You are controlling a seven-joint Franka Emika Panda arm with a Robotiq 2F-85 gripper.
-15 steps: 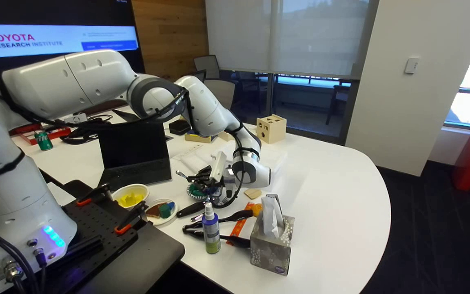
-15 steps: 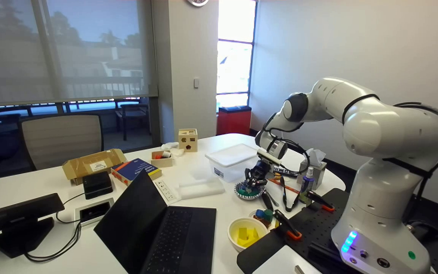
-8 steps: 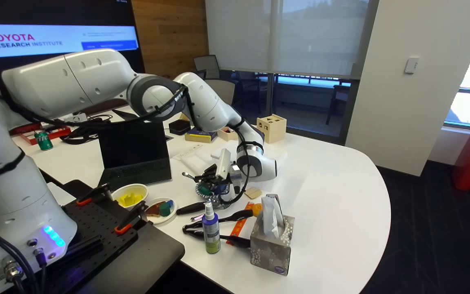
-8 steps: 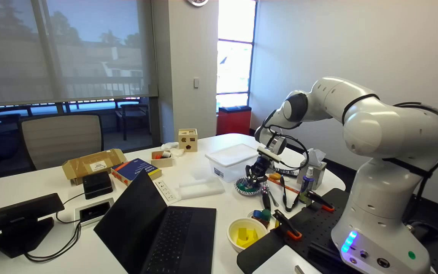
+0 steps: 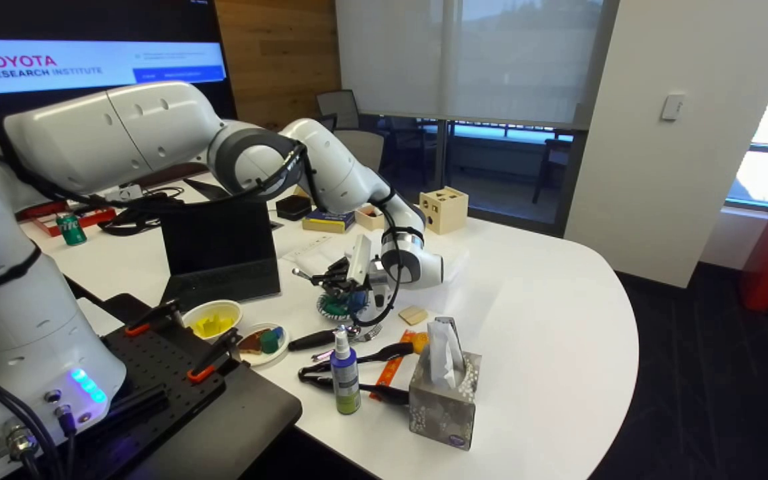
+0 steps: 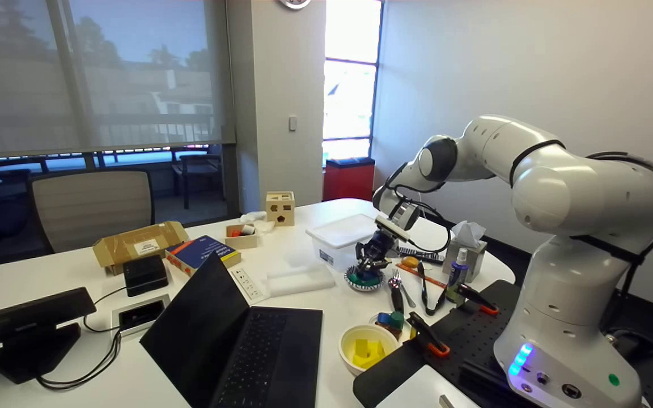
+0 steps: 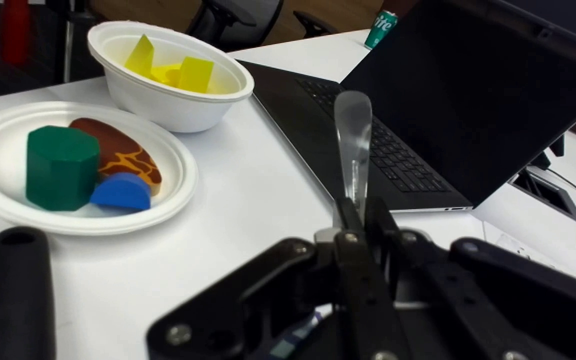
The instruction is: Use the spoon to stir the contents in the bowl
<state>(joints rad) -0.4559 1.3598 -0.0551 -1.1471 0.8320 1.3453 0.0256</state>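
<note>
The small teal bowl (image 6: 355,285) with a striped rim sits on the table, partly hidden under my gripper (image 6: 380,264). It also shows in an exterior view (image 5: 332,309) with green and blue contents, and a bit of its striped rim shows in the wrist view (image 7: 288,345). My gripper is tilted over the bowl, its fingertips (image 7: 360,215) shut on the metal spoon (image 7: 353,120). The spoon's handle end sticks up past the fingers and also shows in an exterior view (image 5: 300,273). The spoon's lower end is hidden behind the gripper.
Beside the bowl lie a black-handled utensil (image 5: 314,341), a fork (image 5: 369,333) and black tongs (image 5: 384,352). A plate of blocks (image 7: 188,200), a white bowl with yellow pieces (image 7: 168,107) and a laptop (image 6: 270,351) stand nearby. A plastic bin (image 6: 332,249) is close behind.
The gripper has shifted with the spoon, away from the robot base in an exterior view. The bowl has slid slightly with it. The fork and the black-handled utensil's head are now uncovered.
</note>
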